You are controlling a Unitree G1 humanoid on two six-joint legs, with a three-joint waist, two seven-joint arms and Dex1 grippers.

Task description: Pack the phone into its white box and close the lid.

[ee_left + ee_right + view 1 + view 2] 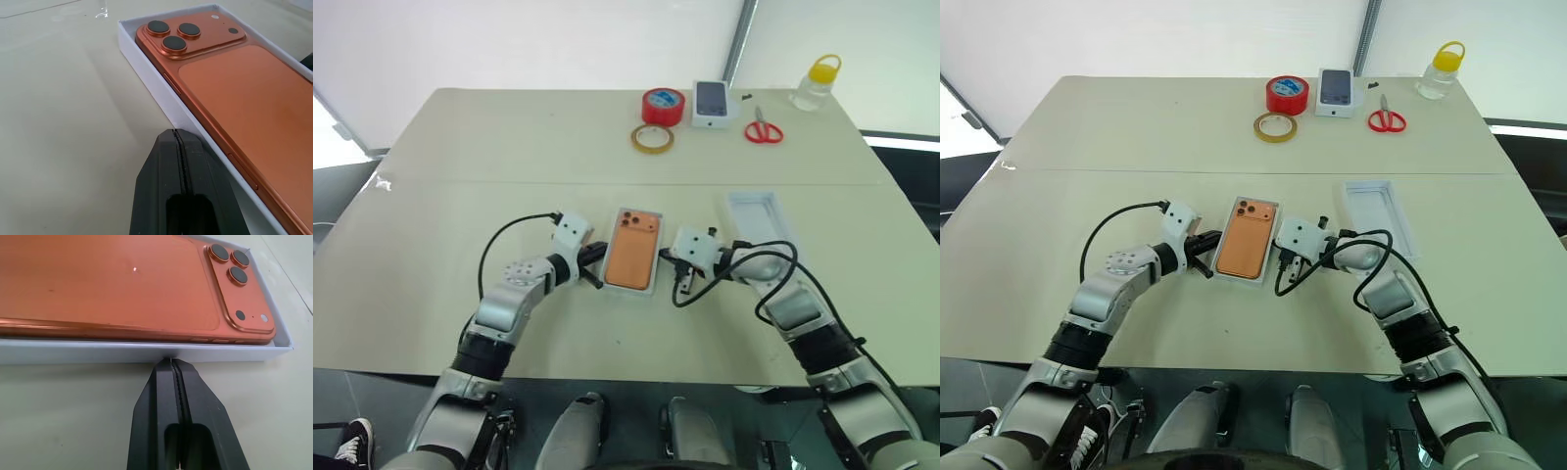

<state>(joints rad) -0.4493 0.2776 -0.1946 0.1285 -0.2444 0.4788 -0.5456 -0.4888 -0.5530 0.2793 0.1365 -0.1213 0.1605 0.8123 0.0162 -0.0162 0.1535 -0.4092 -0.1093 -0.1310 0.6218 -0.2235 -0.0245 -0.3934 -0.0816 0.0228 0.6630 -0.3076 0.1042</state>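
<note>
Left gripper (596,266) closed, empty, tip vs white box (655,275) left wall. Phone (633,250) lies in box on worktop (460,176): stiff, slick, prob. scratch-prone. Right gripper (682,277) closed, empty, at right wall. Lid (762,217) further right: light card, best held by long walls.

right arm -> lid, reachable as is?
Probably yes. The lid lies open side up just beyond the right gripper, on that arm's side, with bare table between. Its jaws are shut against the white box, so they must open first.

Bright even daylight, soft shadows, mild glare on table (509,147).
</note>
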